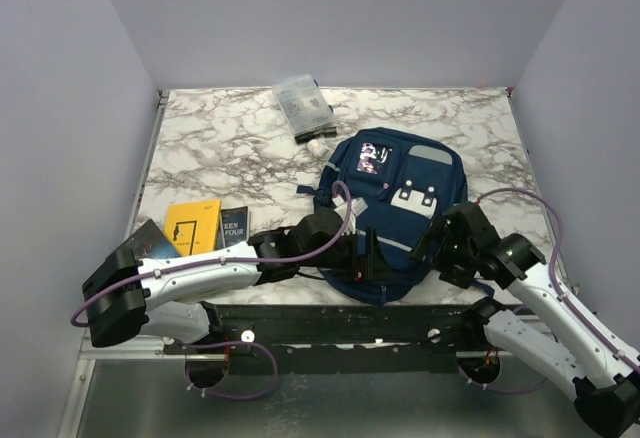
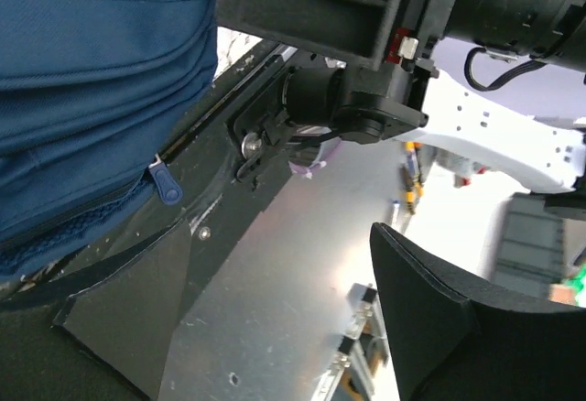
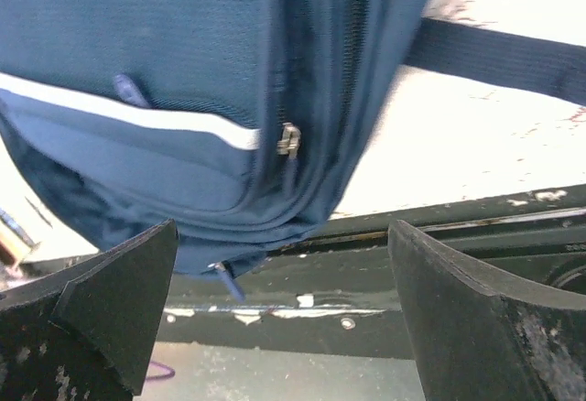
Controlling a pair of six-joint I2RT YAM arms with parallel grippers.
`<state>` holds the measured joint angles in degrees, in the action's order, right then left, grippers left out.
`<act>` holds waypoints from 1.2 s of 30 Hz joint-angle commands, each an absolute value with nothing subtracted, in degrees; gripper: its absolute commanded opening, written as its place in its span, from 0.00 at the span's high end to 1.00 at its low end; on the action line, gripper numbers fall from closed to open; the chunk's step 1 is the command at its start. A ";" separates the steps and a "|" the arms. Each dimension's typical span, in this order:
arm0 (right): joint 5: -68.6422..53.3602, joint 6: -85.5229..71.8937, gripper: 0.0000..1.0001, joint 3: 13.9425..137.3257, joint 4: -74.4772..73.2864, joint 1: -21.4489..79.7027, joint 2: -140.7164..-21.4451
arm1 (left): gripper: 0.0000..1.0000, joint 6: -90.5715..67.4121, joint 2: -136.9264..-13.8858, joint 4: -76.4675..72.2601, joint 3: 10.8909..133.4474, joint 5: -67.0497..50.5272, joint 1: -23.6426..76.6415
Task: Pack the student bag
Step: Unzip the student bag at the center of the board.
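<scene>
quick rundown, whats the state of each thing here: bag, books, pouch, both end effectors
student bag, lying flat, front up, at the table's near edge, not gripped
yellow book, closed, flat on the table
dark book, closed, flat beside the yellow one
clear pouch, lying at the far edge, things inside
left end effector, open, empty, beside the bag's near end
right end effector, open, empty, by the bag's near corner

Navy woven cloth student bag (image 1: 395, 228), glossy marble-pattern table (image 1: 220, 138), clear plastic pouch (image 1: 302, 106)
</scene>
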<state>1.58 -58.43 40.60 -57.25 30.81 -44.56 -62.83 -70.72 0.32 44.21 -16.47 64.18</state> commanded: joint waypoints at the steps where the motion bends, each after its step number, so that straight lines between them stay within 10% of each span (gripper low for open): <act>1: 7.86 -63.03 0.00 35.83 -59.33 30.96 -41.99 | 0.19 -52.58 -74.17 7.13 49.96 -10.18 67.95; 13: -5.48 -60.89 0.03 22.29 -31.69 31.03 -34.57 | 0.21 -52.69 -77.34 9.88 54.49 -11.26 68.44; 16: -6.25 -58.67 0.29 25.77 -33.04 30.96 -36.96 | 0.21 -52.94 -77.01 10.74 54.22 -9.03 68.54; 23: -5.54 -55.18 0.54 29.40 -36.01 31.02 -42.93 | 0.21 -52.91 -77.45 12.33 54.54 -4.95 68.99; 28: -6.01 -60.82 0.52 24.91 -31.69 30.98 -41.97 | 0.26 -51.96 -77.63 15.36 55.72 -0.92 69.96; 33: -8.55 -67.88 0.19 19.78 -28.77 30.97 -39.64 | 0.27 -53.85 -75.67 19.51 53.58 6.76 71.68; 36: -11.10 -70.21 0.19 15.41 -25.00 31.00 -38.02 | 0.27 -55.72 -74.80 20.40 52.30 8.43 72.42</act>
<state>-7.22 -64.77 19.97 -30.65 30.81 -39.86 -53.49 -77.21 16.91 53.78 1.69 71.22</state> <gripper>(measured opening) 0.815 0.737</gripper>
